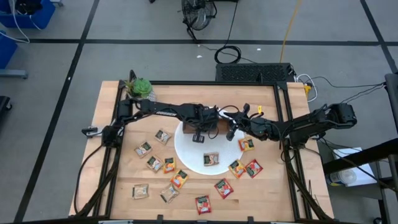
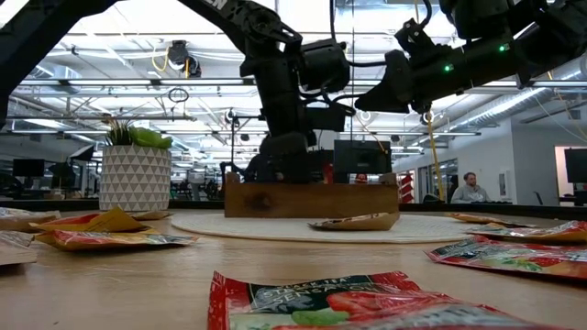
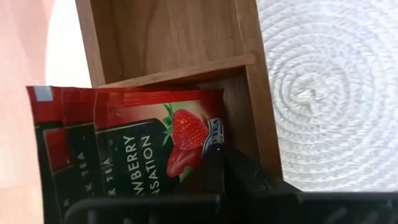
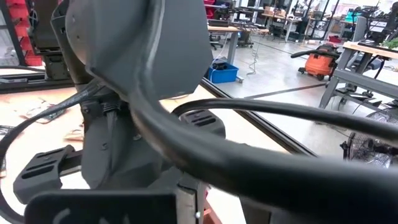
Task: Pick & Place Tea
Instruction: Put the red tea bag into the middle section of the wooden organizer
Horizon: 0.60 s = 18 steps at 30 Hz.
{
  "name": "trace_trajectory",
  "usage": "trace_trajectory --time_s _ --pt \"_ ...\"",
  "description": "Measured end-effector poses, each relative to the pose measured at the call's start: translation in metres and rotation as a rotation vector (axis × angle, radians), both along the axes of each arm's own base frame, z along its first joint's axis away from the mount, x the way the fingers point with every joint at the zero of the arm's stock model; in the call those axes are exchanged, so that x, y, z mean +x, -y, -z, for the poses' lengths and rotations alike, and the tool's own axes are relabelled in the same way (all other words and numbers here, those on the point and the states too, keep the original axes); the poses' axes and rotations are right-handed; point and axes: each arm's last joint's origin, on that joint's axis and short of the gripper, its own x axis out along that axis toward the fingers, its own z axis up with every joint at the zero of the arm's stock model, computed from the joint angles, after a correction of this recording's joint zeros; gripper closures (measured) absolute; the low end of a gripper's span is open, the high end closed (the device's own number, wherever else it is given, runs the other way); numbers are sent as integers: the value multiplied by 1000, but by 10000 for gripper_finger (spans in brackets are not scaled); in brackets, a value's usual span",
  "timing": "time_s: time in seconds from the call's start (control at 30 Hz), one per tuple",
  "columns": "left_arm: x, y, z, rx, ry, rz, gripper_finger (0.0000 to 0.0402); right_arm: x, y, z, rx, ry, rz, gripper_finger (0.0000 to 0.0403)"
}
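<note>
The left gripper [image 1: 200, 129] is closed tight on a flat red strawberry tea sachet [image 3: 155, 140], inside the brown wooden tray [image 3: 186, 43]. The right gripper [image 1: 232, 131] stands slightly open, up above the big round white plate [image 1: 186, 152].

Two dark grey jointed arms, matte housings, thick black cables looped alongside, small green indicator light.

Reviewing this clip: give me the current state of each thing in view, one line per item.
left gripper: shut, down at the wooden tray.
right gripper: raised beside the tray, over the plate's edge.
wooden tray: on the white plate, red strawberry sachets standing in one compartment.
white plate: flat on the table, one sachet lying on it.
loose sachets: scattered flat on the table.
potted plant: upright at the table's corner.
</note>
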Motion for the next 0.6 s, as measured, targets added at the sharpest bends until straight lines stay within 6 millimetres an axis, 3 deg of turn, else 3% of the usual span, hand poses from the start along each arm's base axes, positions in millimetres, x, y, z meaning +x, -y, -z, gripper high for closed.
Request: trace_trajectory --time_s 0.6 --pt "2 11 -1 145 -12 -31 393 0 0 0 0 0 -2 339"
